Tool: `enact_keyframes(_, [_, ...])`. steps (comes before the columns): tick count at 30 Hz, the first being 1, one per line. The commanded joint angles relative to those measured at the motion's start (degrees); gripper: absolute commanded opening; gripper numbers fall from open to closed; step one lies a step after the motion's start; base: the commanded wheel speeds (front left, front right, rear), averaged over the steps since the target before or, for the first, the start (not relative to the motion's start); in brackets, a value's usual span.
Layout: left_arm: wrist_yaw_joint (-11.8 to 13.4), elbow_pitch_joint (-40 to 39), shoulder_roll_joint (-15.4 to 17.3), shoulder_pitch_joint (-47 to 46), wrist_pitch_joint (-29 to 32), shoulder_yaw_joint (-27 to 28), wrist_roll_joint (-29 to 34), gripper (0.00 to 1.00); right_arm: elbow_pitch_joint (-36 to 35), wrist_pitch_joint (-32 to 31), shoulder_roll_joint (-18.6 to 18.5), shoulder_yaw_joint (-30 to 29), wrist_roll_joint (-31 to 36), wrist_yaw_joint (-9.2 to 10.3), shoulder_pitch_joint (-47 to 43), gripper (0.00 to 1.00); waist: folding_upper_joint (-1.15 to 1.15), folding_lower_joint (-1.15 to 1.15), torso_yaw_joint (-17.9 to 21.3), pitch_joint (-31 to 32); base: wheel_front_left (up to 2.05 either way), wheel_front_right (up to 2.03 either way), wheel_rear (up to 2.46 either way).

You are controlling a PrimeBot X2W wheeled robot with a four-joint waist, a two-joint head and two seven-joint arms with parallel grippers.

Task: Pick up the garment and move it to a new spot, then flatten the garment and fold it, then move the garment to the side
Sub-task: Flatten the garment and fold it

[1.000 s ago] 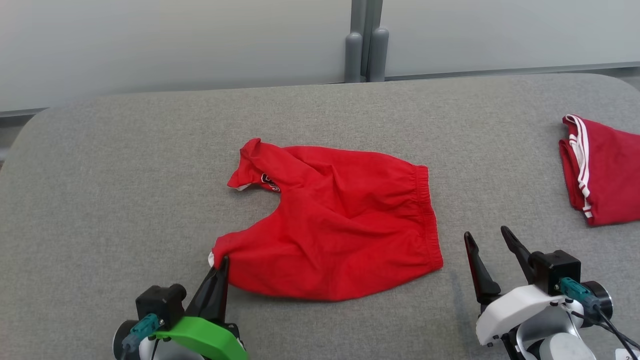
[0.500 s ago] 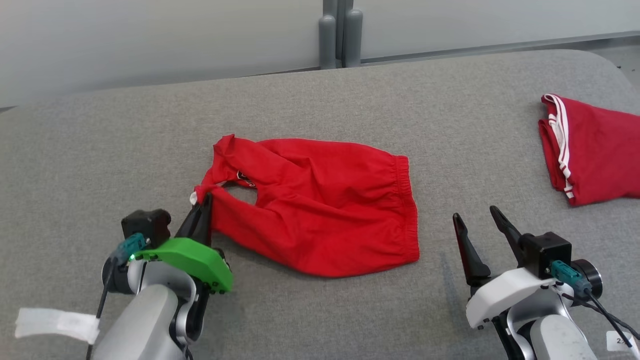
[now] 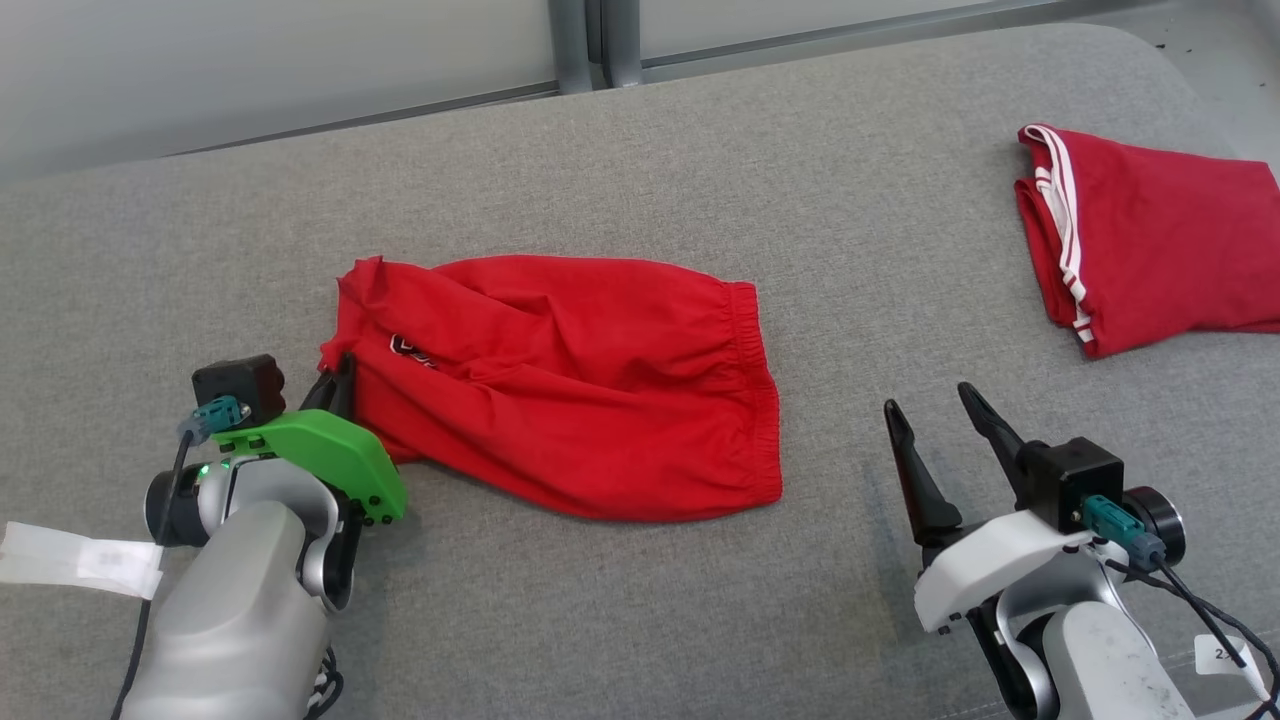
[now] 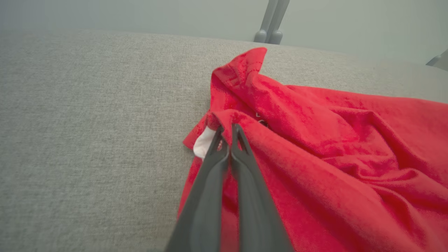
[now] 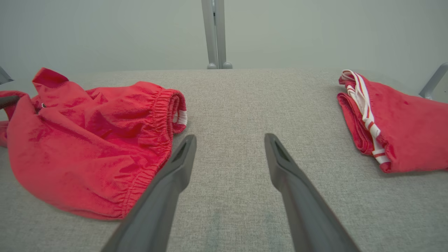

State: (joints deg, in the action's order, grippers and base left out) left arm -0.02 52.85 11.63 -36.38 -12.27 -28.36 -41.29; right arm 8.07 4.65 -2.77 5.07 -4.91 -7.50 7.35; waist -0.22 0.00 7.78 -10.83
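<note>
On the left, your left gripper (image 3: 336,384), clenched on the near leg of the red shorts (image 3: 570,400), has carried it over the far leg, so the fold looks nearly done. Your right gripper (image 3: 928,400) waits with jaws released.

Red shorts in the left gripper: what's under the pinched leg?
The red shorts' other leg, logo partly showing. Beneath that the cloth covers the grey table.

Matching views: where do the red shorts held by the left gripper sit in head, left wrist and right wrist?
Head view: red shorts centre-left, left gripper shut on their left hem.
Left wrist view: red shorts across the right half, hem pinched mid-frame.
Right wrist view: red shorts on the left, elastic waistband beside the open right gripper.
Shared landmark: twin grey posts at the back.
</note>
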Motion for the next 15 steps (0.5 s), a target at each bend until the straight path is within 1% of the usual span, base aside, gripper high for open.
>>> enact_keyframes(1, [-0.3, 1.1, 0.3, -1.2, -0.5, 0.1, -0.3, 0.0, 0.2, 0.4, -0.2, 0.0, 0.2, 0.02, 0.6, 1.0, 0.22, 0.0, 0.4, -0.5, 0.0, 0.0, 0.0])
enact_keyframes(7, [-1.4, 6.8, 0.5, -3.1, -1.8, 0.7, -0.4, 0.0, 0.8, 0.5, -0.2, -0.1, 0.3, 0.02, 0.9, 1.0, 0.22, 0.0, -0.1, -0.3, 0.0, 0.0, 0.0])
enact_keyframes(8, [-1.7, 7.2, 0.3, -3.3, -2.0, 0.8, -0.3, 0.2, 1.0, 0.5, -0.2, 0.0, 0.3, 0.02, 0.9, 1.0, 0.22, 0.0, -0.2, -0.1, 0.0, 0.0, 0.0])
enact_keyframes(9, [-2.1, 7.4, 0.1, -3.5, -2.3, 0.8, -0.1, 0.47, 1.1, 0.5, -0.2, 0.2, 0.2, 0.02, 0.9, 1.0, 0.22, 0.0, -0.5, 0.0, 0.0, 0.0, 0.0])
enact_keyframes(10, [-2.3, 7.3, -0.1, -3.4, -2.6, 0.8, 0.2, 0.89, 1.2, 0.5, -0.2, 0.2, 0.3, 0.02, 0.7, 1.0, 0.22, 0.0, -0.8, 0.2, 0.0, 0.0, 0.0])
enact_keyframes(11, [-2.5, 7.2, -0.2, -3.3, -2.6, 0.9, 0.4, 1.0, 1.3, 0.4, -0.2, 0.3, 0.3, 0.02, 0.5, 1.0, 0.22, 0.0, -1.1, 0.5, 0.0, 0.0, 0.0])
enact_keyframes(12, [-3.1, 6.5, -0.3, -2.5, -2.9, 1.0, 1.0, 1.0, 1.5, 0.3, -0.2, 0.5, 0.4, 0.02, -0.1, 1.0, 0.22, 0.0, -1.8, 1.0, 0.0, 0.0, 0.0])
enact_keyframes(15, [-3.2, 3.5, 0.1, -0.6, -3.0, 2.0, 2.0, 1.0, 1.8, 0.2, -0.2, 1.1, 0.6, 0.01, -0.9, 1.0, 0.22, 0.0, -3.0, 1.8, 0.0, 0.0, 0.0])
